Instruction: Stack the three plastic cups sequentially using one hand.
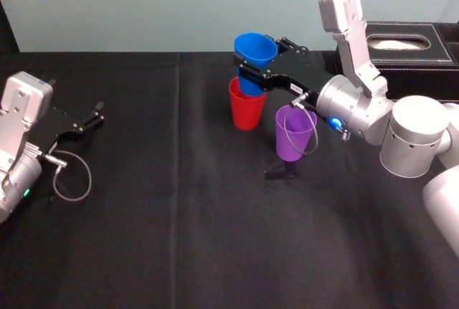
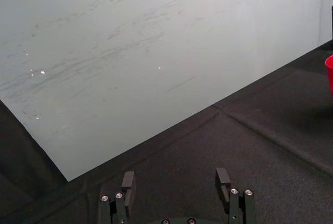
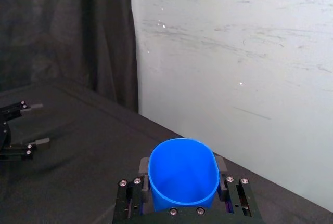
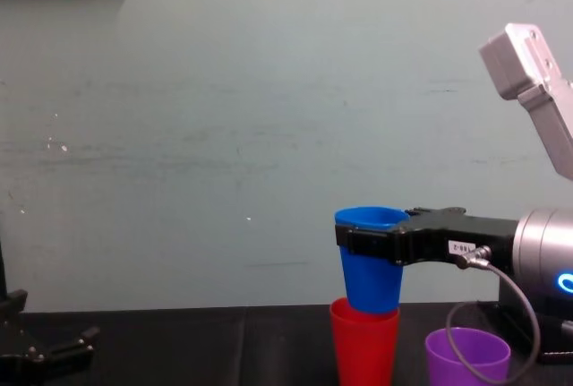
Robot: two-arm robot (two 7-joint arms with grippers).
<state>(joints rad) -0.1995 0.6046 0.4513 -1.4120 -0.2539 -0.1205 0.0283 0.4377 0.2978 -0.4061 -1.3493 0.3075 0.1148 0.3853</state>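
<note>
My right gripper [image 1: 248, 67] is shut on the blue cup [image 1: 254, 49], one finger on each side of it just under the rim [image 3: 182, 174]. The blue cup hangs upright over the red cup [image 1: 246, 112], and in the chest view its base [image 4: 367, 270] sits right at the red cup's mouth [image 4: 364, 346]. The purple cup [image 1: 294, 133] stands upright on the black cloth just right of the red one, below my right wrist. My left gripper [image 1: 93, 117] rests open and empty at the far left [image 2: 175, 180].
A black stitched box [image 1: 412, 47] stands at the back right, behind my right arm. Black cloth covers the table, with open room between the left gripper and the cups. A pale wall runs along the far edge.
</note>
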